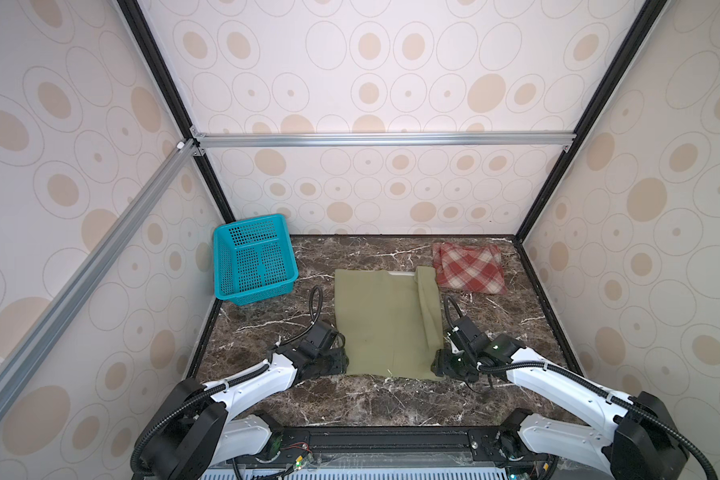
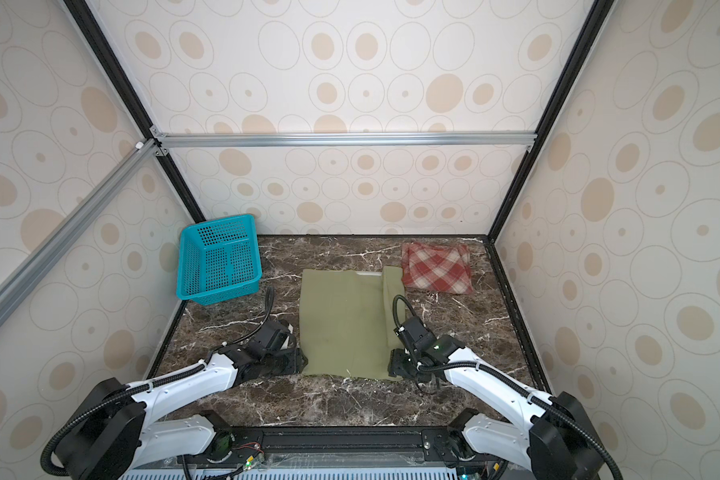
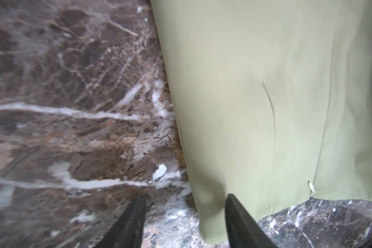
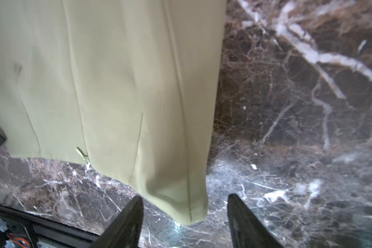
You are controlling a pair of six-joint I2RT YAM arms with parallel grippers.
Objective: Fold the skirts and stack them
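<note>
The olive-green skirt (image 1: 381,324) lies spread flat in the middle of the bench (image 1: 371,399), its length running from the near side toward the back. A narrow band (image 1: 427,307) along its right edge is folded over onto the top, and a pale sliver shows at its far edge. The near hem has a small zip pull (image 4: 82,153) lying on it, left of the near right corner.

The plaid skirt (image 1: 468,268), red and cream, sits folded into a rough square near the back right corner of the bench, just beside the green skirt's far right corner. Whether the two touch I cannot tell.

The left hand (image 1: 341,361) is low at the near left corner of the green skirt. In the left wrist view its jaws stand apart, and one of the dark fingers (image 3: 241,221) lies over the cloth while the other is over bare marble, so the corner sits between them unpinched. The right hand (image 1: 439,365) is at the near right corner. In the right wrist view its fingers (image 4: 127,225) are likewise spread, and the corner of the skirt (image 4: 116,85) points into the gap, clear of both.

A teal perforated basket (image 1: 250,222) sits tilted at the back left corner, well apart from both skirts. The bench top is dark brown marble with white veins, and walls with a beige oval pattern close it in on three sides
</note>
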